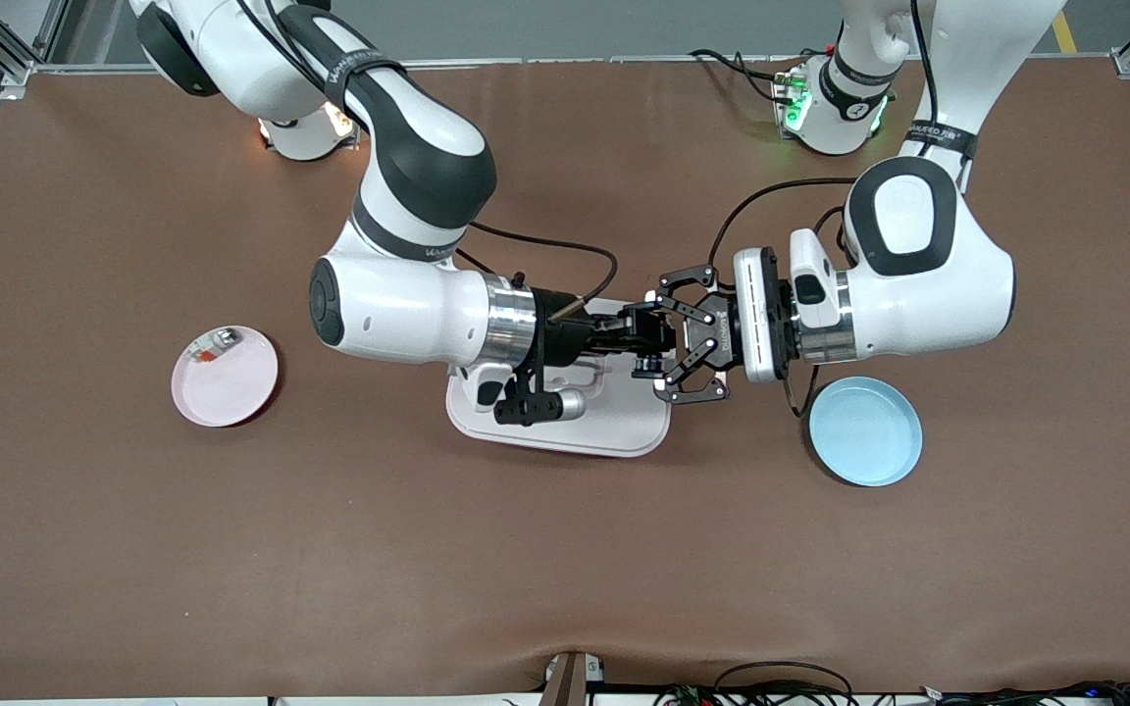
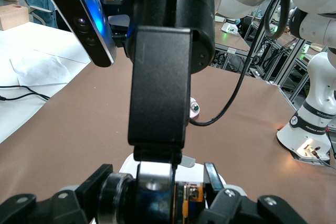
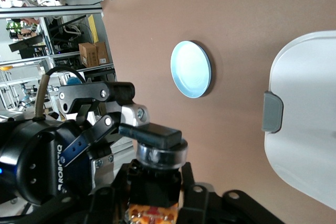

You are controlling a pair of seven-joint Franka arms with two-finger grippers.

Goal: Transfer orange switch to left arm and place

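**Switch held between both tools above the box**

The orange switch [image 2: 191,195], a tiny orange-bodied part with a black cylindrical end, sits pinched between the left tool [image 1: 671,345] and right tool [image 1: 645,338], over the white box [image 1: 614,431], which rests closed mid-desk.

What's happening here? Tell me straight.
The two arms meet over the box, in the middle of a handover. The left hand is shut on the switch, and the right hand is right at the switch too. A pink plate lies toward the left arm's end of the table and a blue plate toward the right arm's end.
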